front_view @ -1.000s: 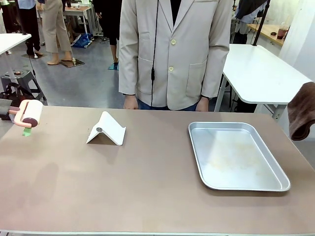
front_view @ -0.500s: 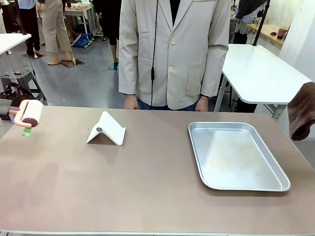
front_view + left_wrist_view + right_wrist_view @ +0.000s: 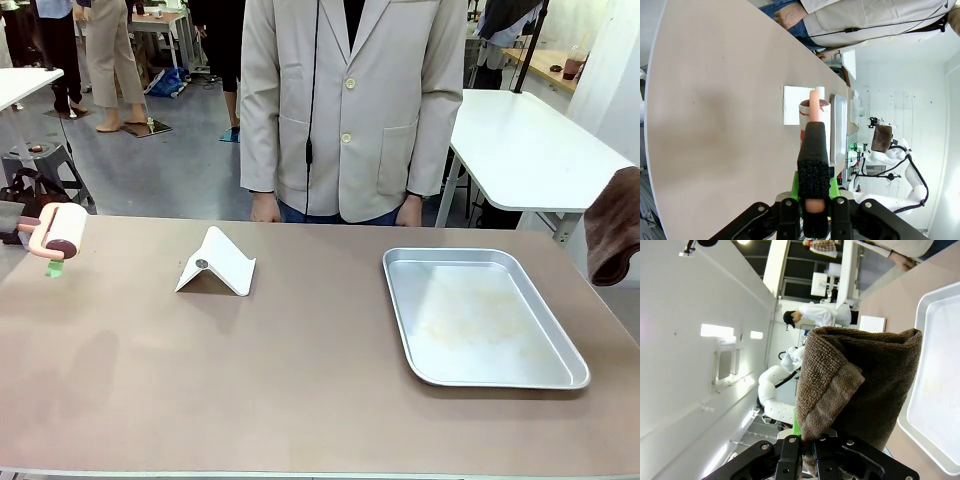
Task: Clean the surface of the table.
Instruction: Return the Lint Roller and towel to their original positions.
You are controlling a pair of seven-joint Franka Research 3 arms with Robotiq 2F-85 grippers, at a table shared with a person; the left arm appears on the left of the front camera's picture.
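Observation:
The tan-brown table point(image 3: 300, 380) stretches across the front view. At its far left edge a lint roller point(image 3: 60, 231) with a pink handle and a white roll hovers well above the top. In the left wrist view my left gripper point(image 3: 814, 196) is shut on the roller's black grip point(image 3: 813, 150), with the roll point(image 3: 815, 112) pointing away over the table point(image 3: 715, 100). My right gripper point(image 3: 807, 446) is shut on a folded brown towel point(image 3: 860, 385). The same towel point(image 3: 612, 225) hangs beyond the table's right edge.
A white folded stand point(image 3: 215, 263) sits left of centre. A silver metal tray point(image 3: 480, 315) lies on the right half, holding nothing. A person in a pale jacket stands at the far side, hands point(image 3: 265, 208) hanging by the edge. A white table point(image 3: 530, 140) stands behind at right.

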